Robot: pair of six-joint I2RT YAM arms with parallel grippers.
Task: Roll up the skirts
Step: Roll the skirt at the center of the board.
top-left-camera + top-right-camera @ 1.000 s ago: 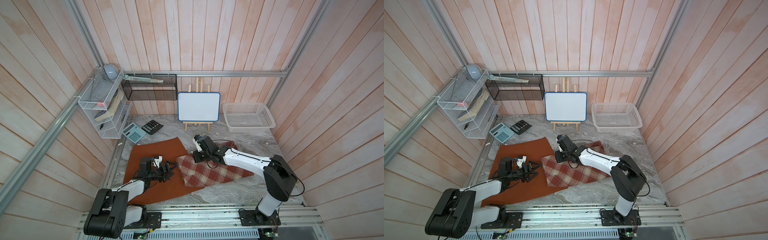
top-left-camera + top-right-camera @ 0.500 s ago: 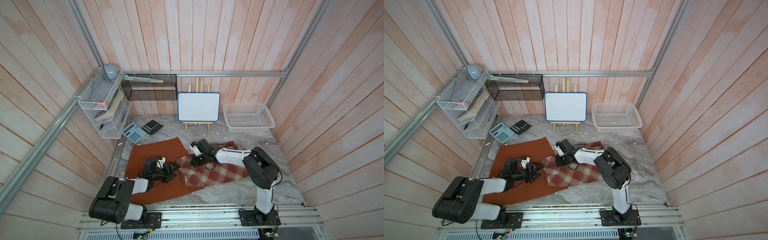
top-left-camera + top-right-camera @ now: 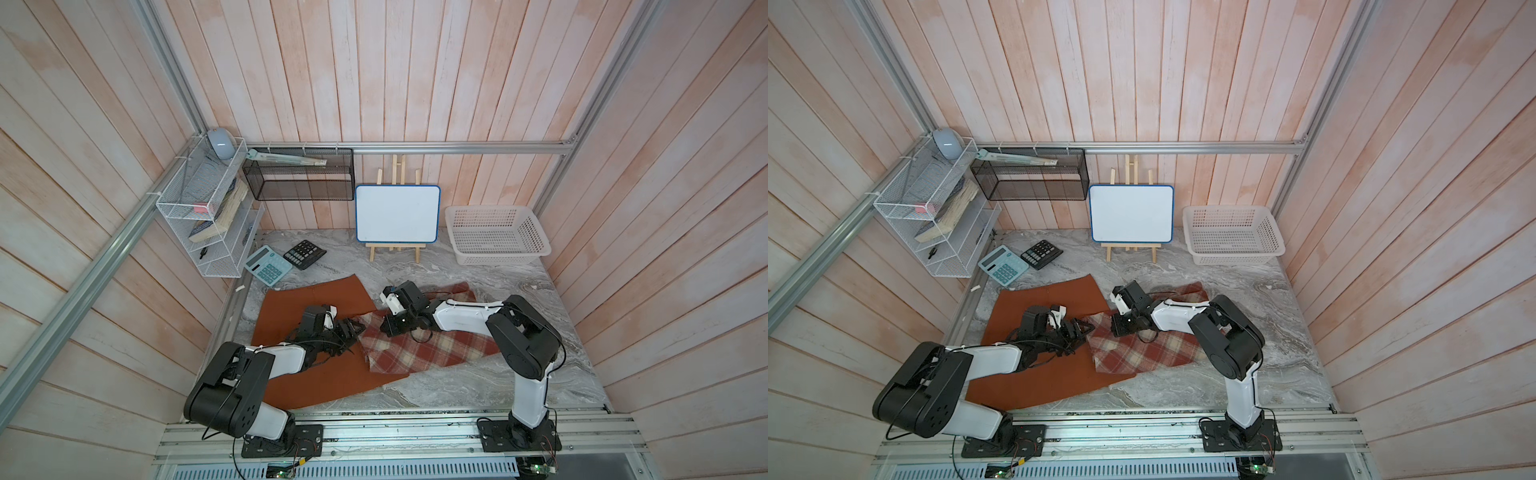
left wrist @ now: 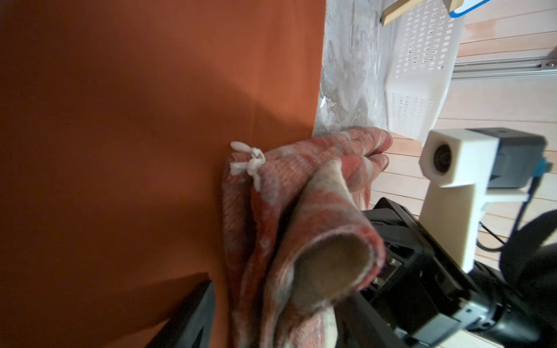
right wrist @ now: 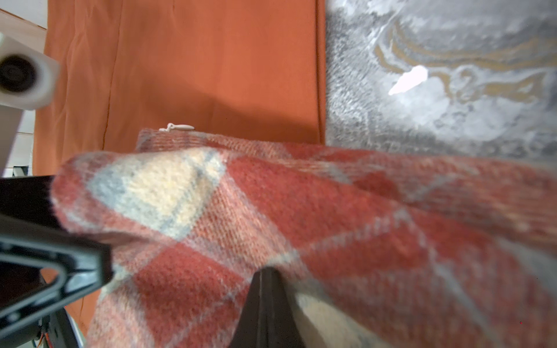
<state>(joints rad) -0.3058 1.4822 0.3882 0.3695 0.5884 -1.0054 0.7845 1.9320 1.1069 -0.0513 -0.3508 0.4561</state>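
Top views show two skirts on the grey marble table (image 3: 457,386). The orange skirt (image 3: 332,386) lies flat on the robot's left side. The plaid skirt (image 3: 432,353) lies partly on top of it, and its other end rests on the bare table.

The right gripper (image 3: 387,330) is closed and pinches the far edge of the plaid skirt. In the left wrist view that edge is lifted and curls over into a loose fold. The left gripper (image 3: 356,330) sits low over the orange skirt, right at the plaid skirt's corner. Its jaws stand apart. One black finger (image 4: 187,310) shows over the orange cloth, just beside the curled plaid edge. I cannot tell if it touches the plaid.

A white basket (image 3: 498,257) stands in the back right corner, well apart from both skirts. A white wire rack (image 3: 199,257) hangs on the left wall. A thick book (image 3: 226,208) leans inside it. A small pink thing (image 3: 201,207) lies on its upper shelf, and a round grey thing (image 3: 220,143) sits on top. Next to it, a black mesh box (image 3: 299,185) hangs on the back wall. A long pale thing (image 3: 286,158) lies across its top.

A blue calculator (image 3: 268,266) and a black calculator (image 3: 304,254) lie on the table below the rack, near the orange skirt. A whiteboard (image 3: 397,214) stands between the mesh box and the basket.
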